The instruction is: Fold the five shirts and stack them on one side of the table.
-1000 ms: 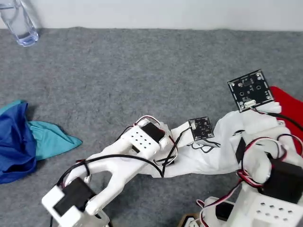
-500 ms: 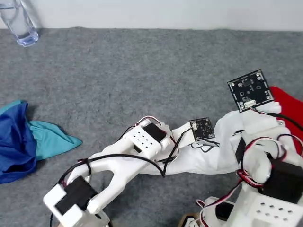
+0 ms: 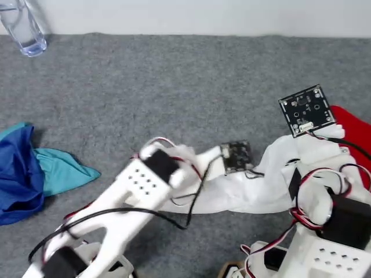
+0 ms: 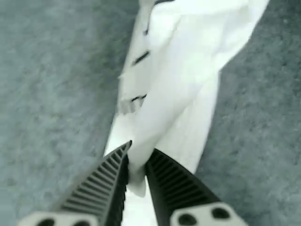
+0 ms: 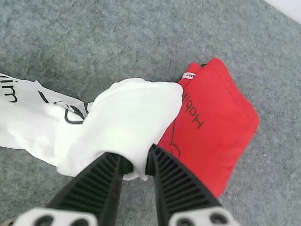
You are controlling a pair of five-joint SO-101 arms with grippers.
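My left jaws and right jaws each clamp one end of the white shirt [image 3: 243,194], its length spanning between them.

In the high view I read the left arm [image 3: 145,179] as blurred, and it covers part of the white shirt [image 3: 249,194]. The right edge cuts off the red shirt [image 3: 353,130] (the white shirt also lies over part of it). The left edge cuts off the blue shirt [image 3: 17,174], and the top edge cuts off the clear container [image 3: 23,32]. In the left wrist view, the white shirt's black print is too blurred for me to make out.
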